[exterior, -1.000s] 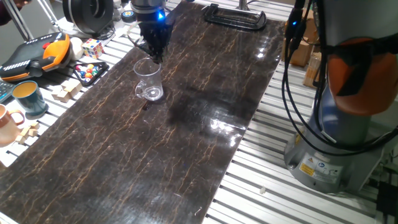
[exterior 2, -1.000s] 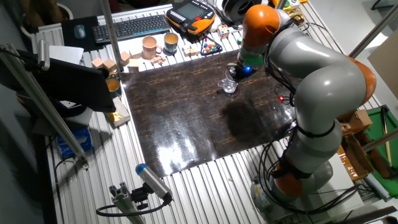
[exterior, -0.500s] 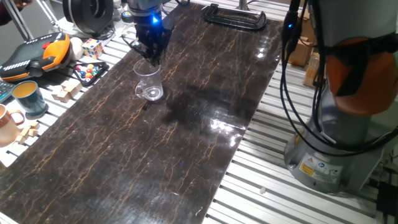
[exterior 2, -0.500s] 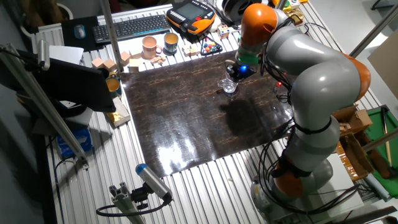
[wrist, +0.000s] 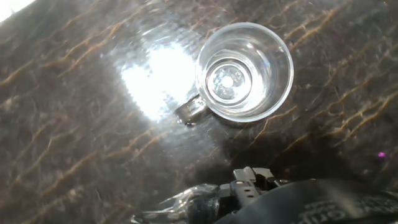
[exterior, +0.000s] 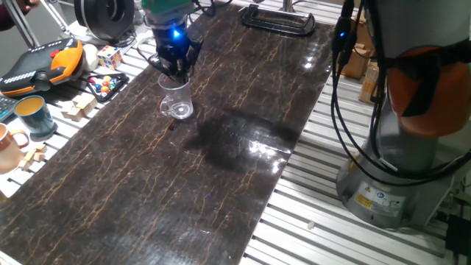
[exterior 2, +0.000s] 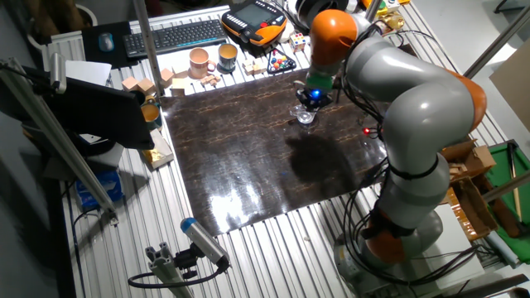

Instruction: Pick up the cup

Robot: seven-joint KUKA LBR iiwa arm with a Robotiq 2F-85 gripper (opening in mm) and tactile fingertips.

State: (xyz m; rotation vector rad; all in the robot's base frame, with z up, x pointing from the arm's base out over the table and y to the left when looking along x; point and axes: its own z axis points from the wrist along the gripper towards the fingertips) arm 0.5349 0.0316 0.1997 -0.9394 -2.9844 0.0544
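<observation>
Off at the left edge sit a terracotta-pink mug (exterior: 9, 143) and a teal mug (exterior: 34, 116), then scattered wooden blocks (exterior: 76, 107), an orange-and-black handheld pendant (exterior: 43, 65) and a colour cube (exterior: 110, 57), all on the slatted metal beside the dark marbled counter (exterior: 221, 162). Further right, the cup (exterior: 176, 96) stands upright on the counter near its far end, handle turned toward the near side. The pincer (exterior: 174, 65) hangs just above its rim with a blue light glowing on the hand; its fingers are shut, and it holds nothing. A black clamp (exterior: 277, 19) lies at the far end, and the arm's grey base (exterior: 401, 147) stands at the right.
</observation>
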